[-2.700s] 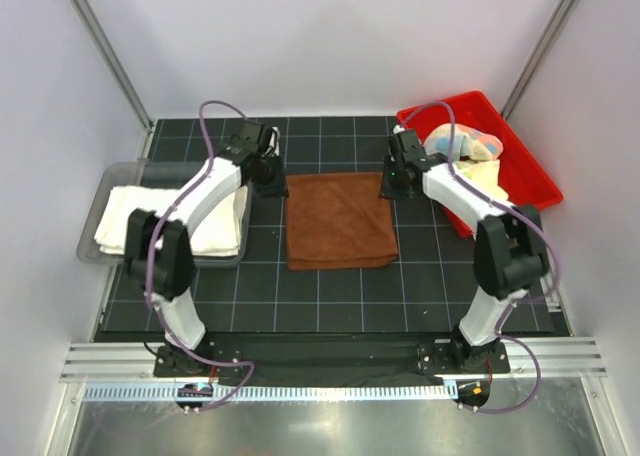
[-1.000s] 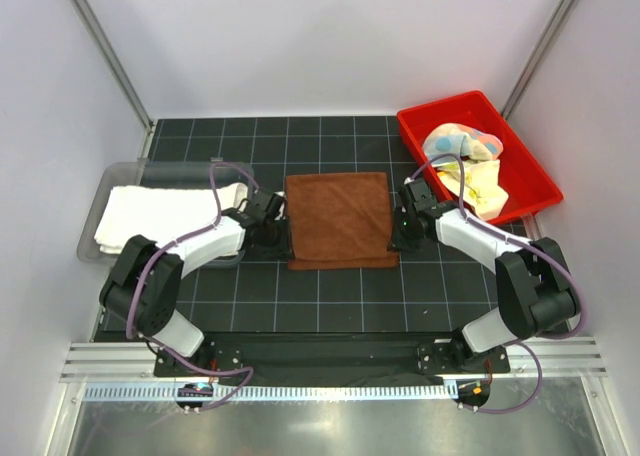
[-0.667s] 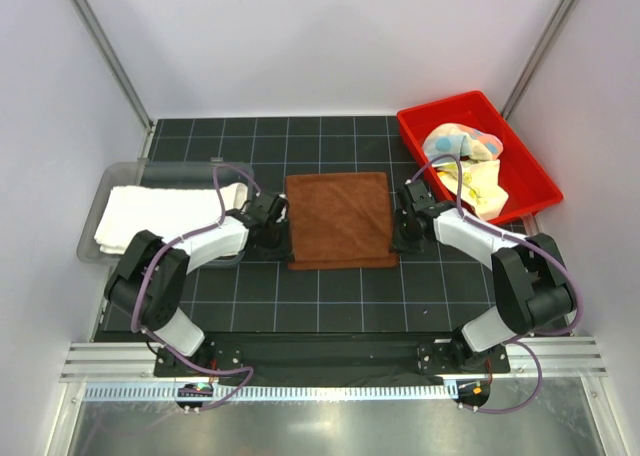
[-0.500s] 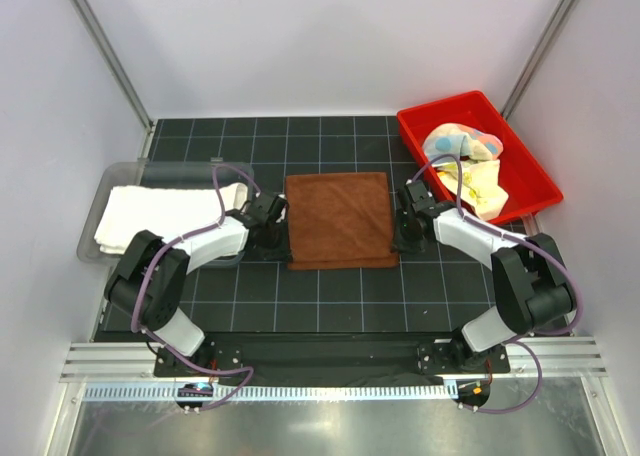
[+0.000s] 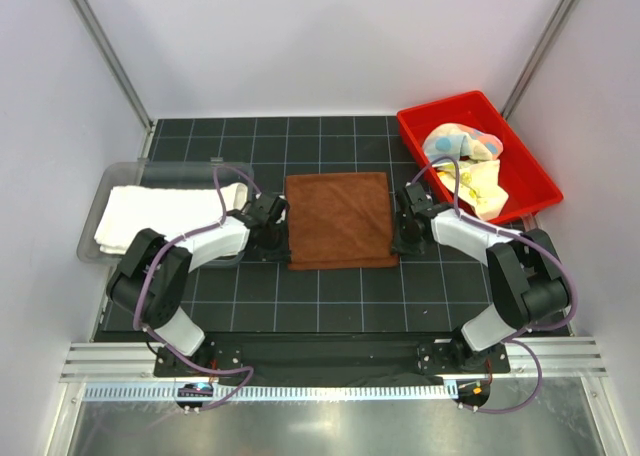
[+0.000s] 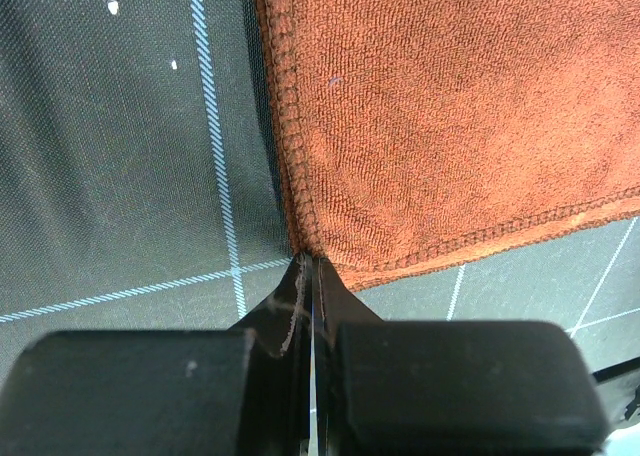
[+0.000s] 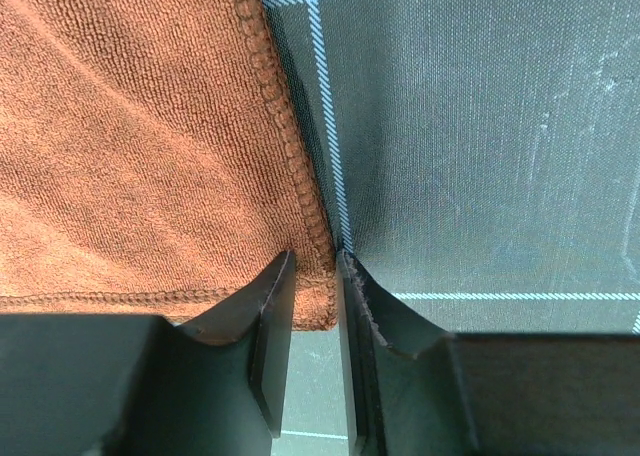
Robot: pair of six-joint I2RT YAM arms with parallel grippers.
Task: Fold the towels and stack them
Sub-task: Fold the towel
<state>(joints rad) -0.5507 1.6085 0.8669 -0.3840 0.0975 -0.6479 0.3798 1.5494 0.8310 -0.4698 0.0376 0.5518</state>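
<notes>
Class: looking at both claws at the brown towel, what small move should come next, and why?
Probably close the right claw on its near corner of the brown towel: its jaws stand apart astride the hem, while the left claw is already shut on the other near corner.

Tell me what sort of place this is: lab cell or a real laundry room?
Most likely a lab robot cell, not a laundry room: plain white walls with metal frame posts, a black gridded mat as worktop, and towels staged in a red bin and a clear tray.
</notes>
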